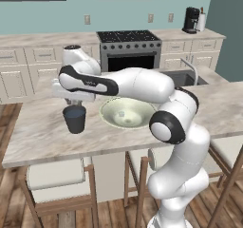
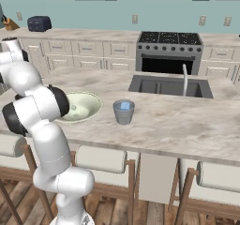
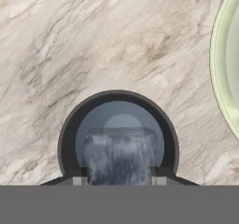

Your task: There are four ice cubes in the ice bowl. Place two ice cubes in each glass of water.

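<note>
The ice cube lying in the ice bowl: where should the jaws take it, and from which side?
Grip the ice cube across two opposite flat faces, straight down from above. It lies near the middle of the shallow ice bowl, whose rim blocks a sideways approach; the top is open. The jaws seem to hold a second cube over the dark tumbler; release that first.

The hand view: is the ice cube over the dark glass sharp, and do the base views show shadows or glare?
Hand view: the ice cube looks streaky and translucent above the dark glass. Left base view: soft, even light, no glare on the ice bowl. Right base view: likewise flat lighting.
</note>
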